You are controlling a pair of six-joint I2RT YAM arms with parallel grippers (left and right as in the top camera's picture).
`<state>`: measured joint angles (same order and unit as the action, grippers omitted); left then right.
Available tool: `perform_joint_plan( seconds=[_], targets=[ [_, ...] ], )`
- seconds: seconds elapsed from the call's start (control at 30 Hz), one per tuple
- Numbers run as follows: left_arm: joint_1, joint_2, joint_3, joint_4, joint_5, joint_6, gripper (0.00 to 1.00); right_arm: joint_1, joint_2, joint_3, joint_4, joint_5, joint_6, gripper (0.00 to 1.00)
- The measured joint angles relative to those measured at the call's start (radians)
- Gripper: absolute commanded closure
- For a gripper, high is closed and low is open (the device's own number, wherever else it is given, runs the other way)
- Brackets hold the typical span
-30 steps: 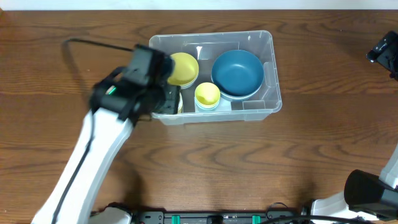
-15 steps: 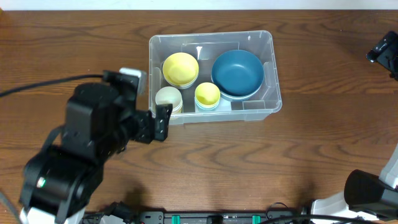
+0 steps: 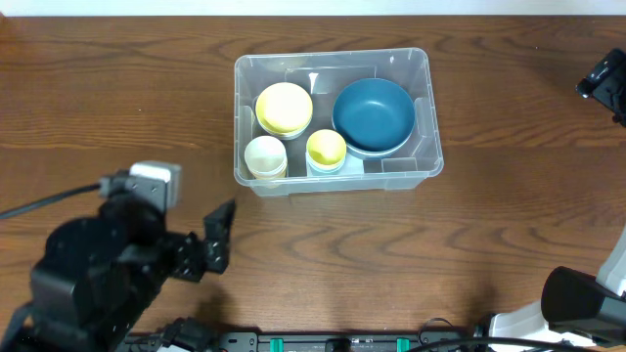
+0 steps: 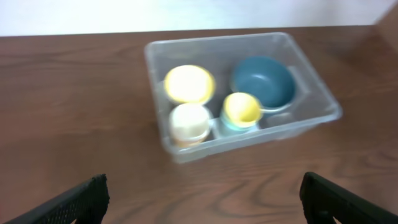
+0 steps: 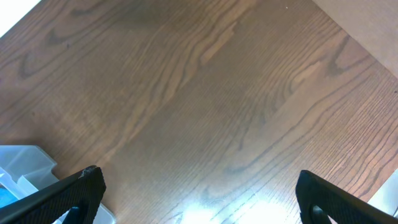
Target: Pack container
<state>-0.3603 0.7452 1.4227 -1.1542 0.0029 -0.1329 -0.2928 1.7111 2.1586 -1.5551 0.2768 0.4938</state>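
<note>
The clear container [image 3: 426, 110] stands at the table's middle back. It holds a yellow bowl [image 3: 284, 108], a blue bowl [image 3: 373, 115], a cream cup [image 3: 265, 154] and a yellow cup [image 3: 326, 149] nested in a pale blue one. My left gripper [image 3: 217, 240] is open and empty, raised at the front left, well clear of the container. In the left wrist view my left gripper [image 4: 202, 202] faces the container [image 4: 323, 106] from a distance. My right gripper [image 5: 199, 199] is open and empty above bare table; a corner of the container [image 5: 25, 162] shows at its lower left.
The right arm [image 3: 604, 78] hangs at the far right edge of the overhead view, away from the container. A cable [image 3: 49, 203] runs left from the left arm. Brown wooden table [image 3: 469, 244] surrounds the container on all sides.
My left arm has pulled back from the container's left front corner toward the front left. The cream cup now sits uncovered in the container. The right arm has not moved.
</note>
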Motion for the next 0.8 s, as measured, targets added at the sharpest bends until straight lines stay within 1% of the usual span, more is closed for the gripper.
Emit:
perform_joint_plan(
  seconds=[0.17,0.23,0.37,0.47,0.6,0.67,0.8],
  targets=[
    [0.0,-0.131,0.0,-0.071,-0.135,0.001,0.02,0.0,0.0,0.0,0.0,0.0,0.0,0.01],
    [0.0,-0.194,0.0,-0.109,-0.167,0.0,0.02,0.0,0.0,0.0,0.0,0.0,0.0,0.01],
    [0.025,-0.335,0.002,-0.203,-0.191,-0.01,0.02,0.0,0.0,0.0,0.0,0.0,0.0,0.01],
    [0.068,-0.449,-0.002,-0.214,-0.19,-0.045,0.02,0.0,0.0,0.0,0.0,0.0,0.0,0.01],
    [0.142,-0.597,-0.09,-0.126,-0.19,-0.101,0.02,0.0,0.0,0.0,0.0,0.0,0.0,0.01],
    [0.182,-0.656,-0.18,-0.027,-0.19,-0.128,0.02,0.0,0.0,0.0,0.0,0.0,0.0,0.01],
    [0.229,-0.712,-0.401,0.252,-0.184,-0.167,0.02,0.0,0.0,0.0,0.001,0.0,0.0,0.01]
  ],
)
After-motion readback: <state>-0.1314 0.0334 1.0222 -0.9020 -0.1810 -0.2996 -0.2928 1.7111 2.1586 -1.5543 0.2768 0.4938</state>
